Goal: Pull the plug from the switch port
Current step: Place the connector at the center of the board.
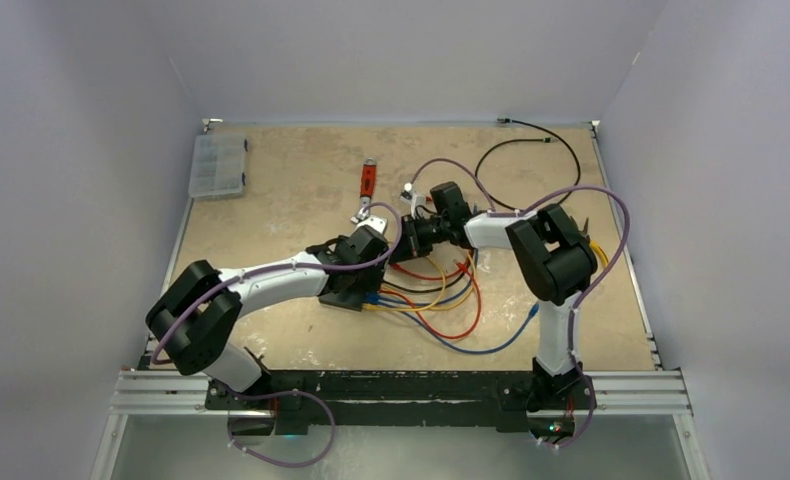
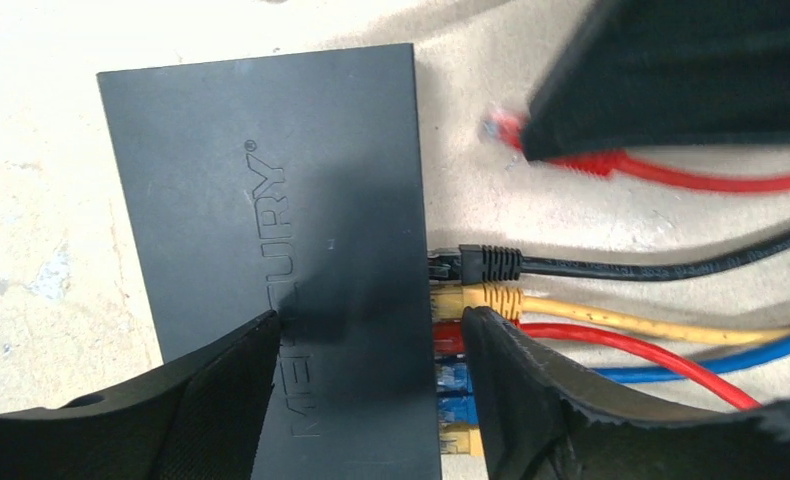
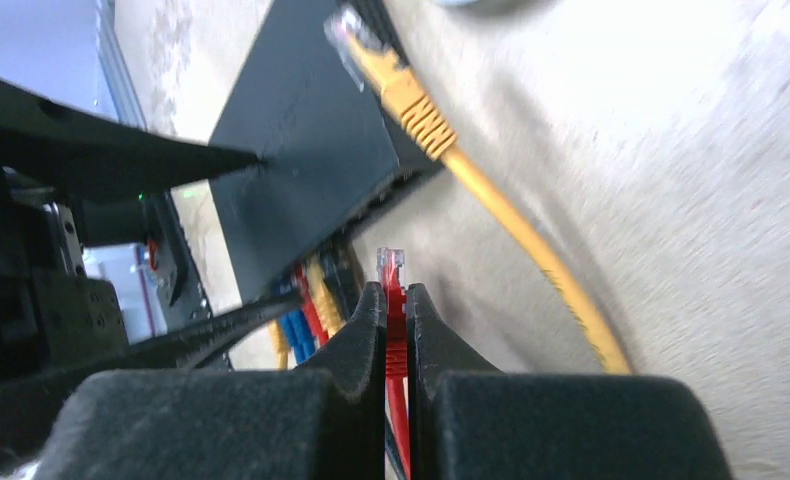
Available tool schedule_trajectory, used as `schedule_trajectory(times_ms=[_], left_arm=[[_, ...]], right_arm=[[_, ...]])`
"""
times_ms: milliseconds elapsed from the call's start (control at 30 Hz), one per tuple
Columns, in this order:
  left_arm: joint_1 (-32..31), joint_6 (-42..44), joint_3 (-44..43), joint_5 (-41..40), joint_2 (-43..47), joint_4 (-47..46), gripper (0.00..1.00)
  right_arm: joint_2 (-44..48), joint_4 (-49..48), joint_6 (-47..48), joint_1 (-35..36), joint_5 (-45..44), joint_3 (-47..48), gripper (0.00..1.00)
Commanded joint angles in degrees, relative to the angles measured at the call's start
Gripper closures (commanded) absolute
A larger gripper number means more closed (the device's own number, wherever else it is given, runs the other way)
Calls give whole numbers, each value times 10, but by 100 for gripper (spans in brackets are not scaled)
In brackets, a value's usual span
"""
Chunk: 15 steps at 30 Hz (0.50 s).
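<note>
The flat black switch (image 2: 271, 200) lies on the table, and several plugs sit in its port edge: black (image 2: 486, 262), yellow (image 2: 486, 297), red, blue. My left gripper (image 2: 371, 325) is open. One finger (image 2: 241, 360) rests over the switch top and the other (image 2: 511, 370) is over the plugged cables. My right gripper (image 3: 394, 295) is shut on a red plug (image 3: 390, 268), which is held free of the switch; its clear tip sticks out past the fingertips. In the left wrist view this red plug (image 2: 506, 128) is clear of the ports. In the top view the switch (image 1: 339, 297) is mostly under the left arm.
A loose yellow plug (image 3: 401, 85) and its cable lie on the table beside the switch. Red, yellow and blue cables (image 1: 446, 300) loop toward the front. At the back are a clear compartment box (image 1: 218, 165), a red-handled tool (image 1: 368, 180) and a black cable (image 1: 531, 140).
</note>
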<state>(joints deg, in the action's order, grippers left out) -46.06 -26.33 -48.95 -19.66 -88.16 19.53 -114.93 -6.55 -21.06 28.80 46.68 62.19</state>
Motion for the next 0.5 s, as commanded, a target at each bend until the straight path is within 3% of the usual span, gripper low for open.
schedule_trajectory(times_ms=[0,100,267,467], left_arm=[[13,9,22,60,30,-10,30],[14,2,28,95,56,-37,23],[45,-19,50,167,88,-88,17],[128,-51,81,278,134,-144,14]], right_arm=[[36,19,24,-3,-62,49,100],[43,37,37,-2,-98,59,93],[73,64,69,8,-160,54,68],[105,114,90,30,-221,37,59]])
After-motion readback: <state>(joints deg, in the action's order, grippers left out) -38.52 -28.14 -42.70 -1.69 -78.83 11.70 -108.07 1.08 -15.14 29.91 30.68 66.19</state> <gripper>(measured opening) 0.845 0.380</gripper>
